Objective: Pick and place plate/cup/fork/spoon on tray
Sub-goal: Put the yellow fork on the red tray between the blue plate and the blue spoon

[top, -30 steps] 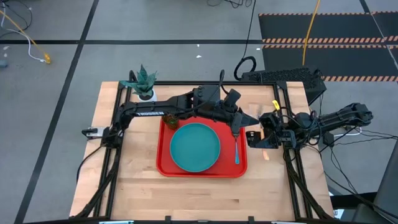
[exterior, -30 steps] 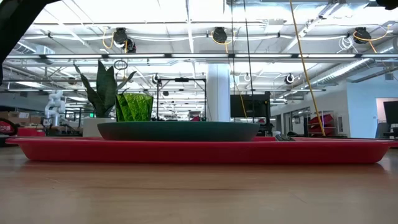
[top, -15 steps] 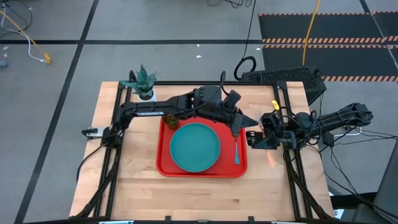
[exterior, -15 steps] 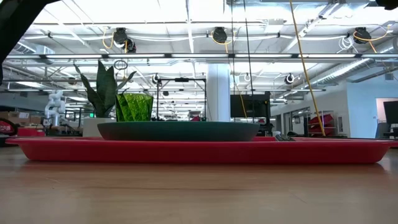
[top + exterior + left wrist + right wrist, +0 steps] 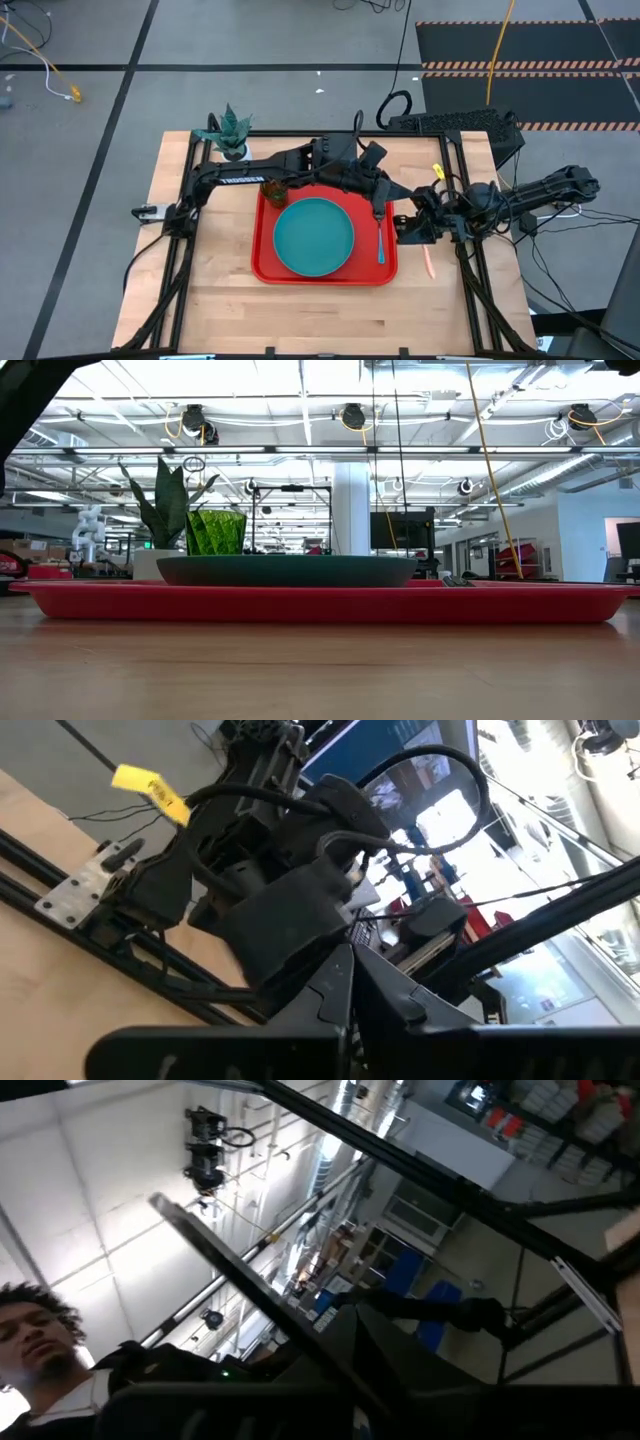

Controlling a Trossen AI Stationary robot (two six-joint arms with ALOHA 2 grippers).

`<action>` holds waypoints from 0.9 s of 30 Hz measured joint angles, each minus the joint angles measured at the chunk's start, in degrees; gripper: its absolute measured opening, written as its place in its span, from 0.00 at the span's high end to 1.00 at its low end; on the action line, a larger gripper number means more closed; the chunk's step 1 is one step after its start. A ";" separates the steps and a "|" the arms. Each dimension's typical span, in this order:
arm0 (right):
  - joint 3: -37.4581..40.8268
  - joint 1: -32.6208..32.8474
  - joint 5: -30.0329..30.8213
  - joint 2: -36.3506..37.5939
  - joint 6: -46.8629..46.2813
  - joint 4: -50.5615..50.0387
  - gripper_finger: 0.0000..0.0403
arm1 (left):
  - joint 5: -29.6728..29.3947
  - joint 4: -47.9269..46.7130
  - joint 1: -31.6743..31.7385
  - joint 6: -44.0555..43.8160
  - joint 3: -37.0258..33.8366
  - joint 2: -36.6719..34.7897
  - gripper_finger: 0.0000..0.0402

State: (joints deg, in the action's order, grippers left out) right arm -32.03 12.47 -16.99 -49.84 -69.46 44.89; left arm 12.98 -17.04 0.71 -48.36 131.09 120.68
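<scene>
From above, a wooden table (image 5: 220, 300) holds a red tray (image 5: 262, 262) near its centre. On the tray sit the teal plate (image 5: 314, 236), the green cup (image 5: 274, 190) at the far left corner, and the blue-handled spoon (image 5: 380, 240) along the right edge, its long axis running front to back.

The fork (image 5: 429, 262) is the one piece not on the tray. It is held in the air by the right gripper, just right of the tray's right rim, orange handle showing, long axis roughly front to back with a slight slant.

The right gripper (image 5: 403, 230) hovers just right of the tray's rim, jaws clenched on the fork. The fork's handle sticks out from it, toward the table's front. The left gripper (image 5: 385, 198) reaches across the tray's far side, above the spoon's far end, jaws also clenched and seemingly empty.

Room for the fork looks best in the strip between plate and right rim, beside the spoon — narrow, but free. The table's right frame rail runs close by the fork.
</scene>
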 joint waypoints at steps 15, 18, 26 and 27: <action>0.00 -2.01 1.31 0.00 -0.47 -25.09 1.00 | 5.90 -9.41 0.41 0.11 0.02 -0.82 0.97; 0.00 -3.76 4.98 0.00 -0.74 -29.48 1.00 | 7.17 -11.84 0.77 1.44 -0.02 -3.24 0.97; 0.02 -9.94 17.59 -0.14 3.15 -33.37 1.00 | -1.55 -19.52 1.06 11.83 0.04 -14.54 0.97; 0.02 -10.82 18.31 -0.42 4.15 -32.56 1.00 | -3.73 -20.58 0.94 13.60 0.04 -16.16 0.97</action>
State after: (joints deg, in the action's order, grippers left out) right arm -32.01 1.65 1.32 -50.27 -65.31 12.33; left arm 9.25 -37.61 1.65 -34.76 131.13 104.52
